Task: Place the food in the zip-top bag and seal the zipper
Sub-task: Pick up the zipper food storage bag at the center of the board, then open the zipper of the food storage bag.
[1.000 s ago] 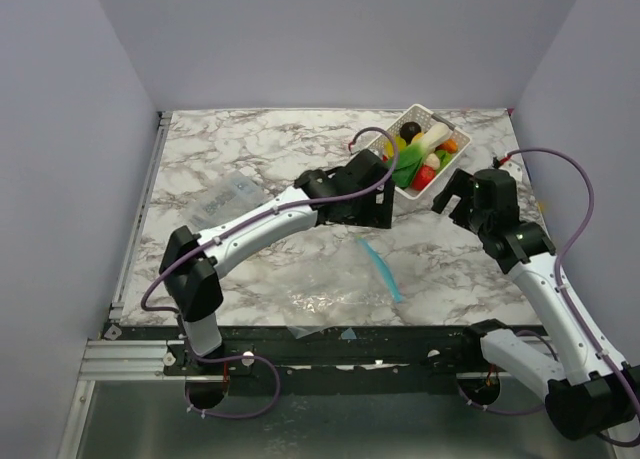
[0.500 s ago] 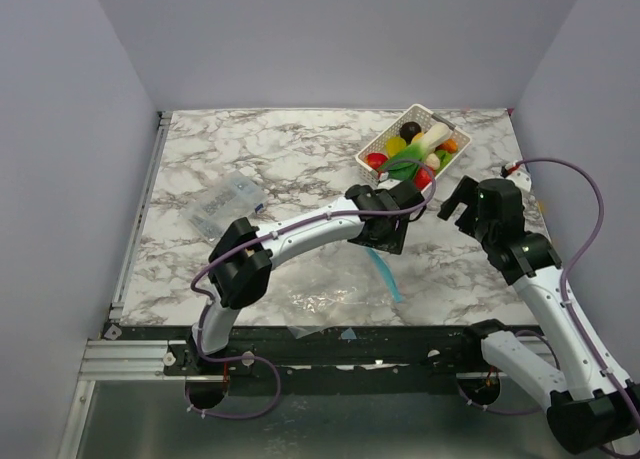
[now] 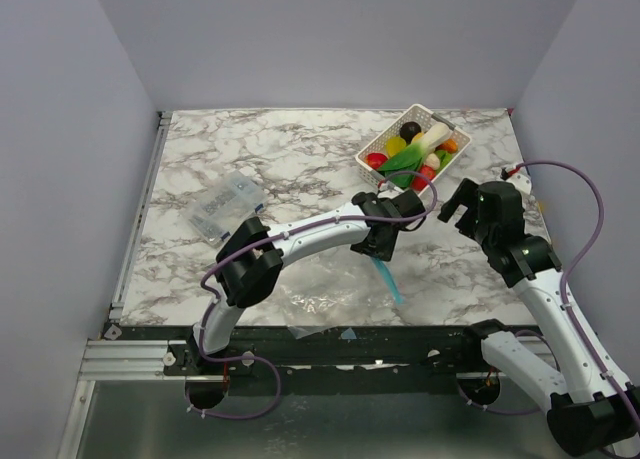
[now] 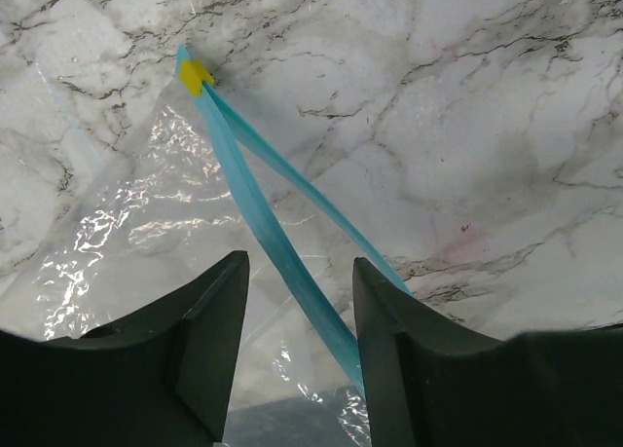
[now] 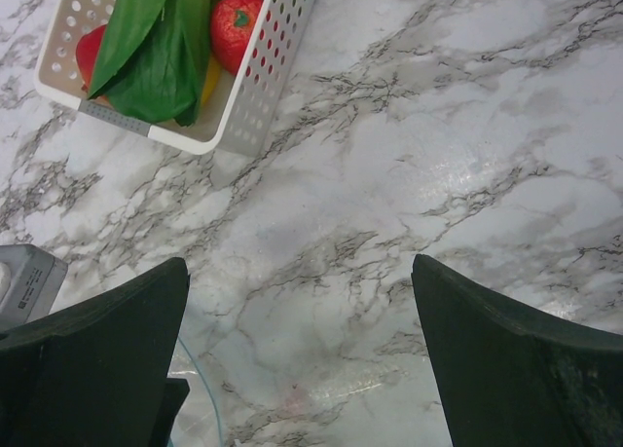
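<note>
**Bag Still Has No Food In It**

On the left of the marble table [image 3: 280, 149] lies a small clear packet [image 3: 225, 204], off by itself. Nearer the middle, the zip-top bag [image 4: 146, 223] lies flat. Its blue zipper [image 4: 282, 252] splits into two strips from a yellow tab [image 4: 196, 75].

The left gripper [image 4: 300, 272] sits low over the bag. Its fingers are apart, with one blue strip running between them. They are not pinching it.

To the right, all the food [image 3: 405, 159] sits in the white basket [image 5: 263, 72]. The right gripper [image 5: 302, 350] hangs beside the basket, spread wide and holding nothing.

The strip is thin and slick, so it could slip out of a pinch. The fingers might also grab both strips, which would keep the mouth shut. The light bag could slide or bunch up.
</note>
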`<state>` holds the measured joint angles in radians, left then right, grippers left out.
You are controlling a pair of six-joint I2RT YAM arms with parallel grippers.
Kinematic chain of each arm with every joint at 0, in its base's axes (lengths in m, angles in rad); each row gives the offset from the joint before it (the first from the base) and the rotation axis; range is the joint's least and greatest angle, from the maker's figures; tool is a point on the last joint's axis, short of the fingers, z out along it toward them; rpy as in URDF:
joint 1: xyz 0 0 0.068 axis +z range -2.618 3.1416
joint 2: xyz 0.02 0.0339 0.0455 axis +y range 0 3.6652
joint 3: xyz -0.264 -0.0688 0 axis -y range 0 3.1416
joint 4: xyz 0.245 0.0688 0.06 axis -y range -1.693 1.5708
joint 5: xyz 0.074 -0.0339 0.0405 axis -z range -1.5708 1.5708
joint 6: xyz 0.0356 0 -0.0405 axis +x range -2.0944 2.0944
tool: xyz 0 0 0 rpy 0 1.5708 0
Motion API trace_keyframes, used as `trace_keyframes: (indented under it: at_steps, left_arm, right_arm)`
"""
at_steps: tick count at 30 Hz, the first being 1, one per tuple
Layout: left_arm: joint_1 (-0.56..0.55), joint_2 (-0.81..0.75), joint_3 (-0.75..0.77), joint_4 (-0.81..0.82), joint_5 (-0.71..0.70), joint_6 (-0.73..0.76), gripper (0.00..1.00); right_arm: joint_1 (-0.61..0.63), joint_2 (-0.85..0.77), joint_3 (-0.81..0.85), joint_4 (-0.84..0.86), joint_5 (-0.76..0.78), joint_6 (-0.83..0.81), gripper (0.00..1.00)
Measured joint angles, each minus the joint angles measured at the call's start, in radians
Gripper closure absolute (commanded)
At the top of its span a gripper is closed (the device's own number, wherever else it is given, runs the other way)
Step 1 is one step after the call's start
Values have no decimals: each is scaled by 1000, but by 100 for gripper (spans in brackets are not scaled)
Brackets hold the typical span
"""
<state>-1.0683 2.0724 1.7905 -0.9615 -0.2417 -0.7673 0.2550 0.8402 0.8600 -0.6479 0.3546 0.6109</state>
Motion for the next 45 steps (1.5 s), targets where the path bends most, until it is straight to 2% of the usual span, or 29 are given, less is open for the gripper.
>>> trace_keyframes:
  at_steps: [4, 8, 12, 16, 21, 25, 28, 33, 38, 42, 45]
  left_arm:
    - [0, 0, -3, 4, 0, 6, 56]
    - [0, 0, -13, 15, 0, 18, 63]
    - [0, 0, -37, 27, 0, 36, 87]
    - [0, -10, -68, 47, -1, 55, 100]
    - [1, -84, -149, 98, -10, 72, 100]
    - [6, -228, -249, 161, -24, 89, 100]
    - [9, -328, -321, 223, -42, 105, 100]
    - [9, -462, -386, 282, -65, 142, 100]
    - [11, -509, -408, 308, -89, 190, 100]
    - [13, -520, -409, 317, -110, 235, 100]
    - [14, -523, -409, 319, -126, 271, 100]
  right_arm:
    - [0, 0, -3, 1, 0, 0, 0]
    - [0, 0, -5, 2, 0, 0, 0]
    - [0, 0, -5, 2, -1, 0, 0]
    - [0, 0, -5, 2, -2, -1, 0]
    - [0, 2, -5, 3, -29, -7, 0]
    - [0, 8, -6, 10, -101, -24, 0]
    - [0, 18, -16, 41, -216, -32, 0]
    - [0, 59, -97, 187, -507, 14, 4]
    - [21, 108, -182, 329, -695, 126, 10]
    - [79, 131, -185, 401, -728, 180, 17]
    - [140, 156, -185, 438, -727, 209, 19]
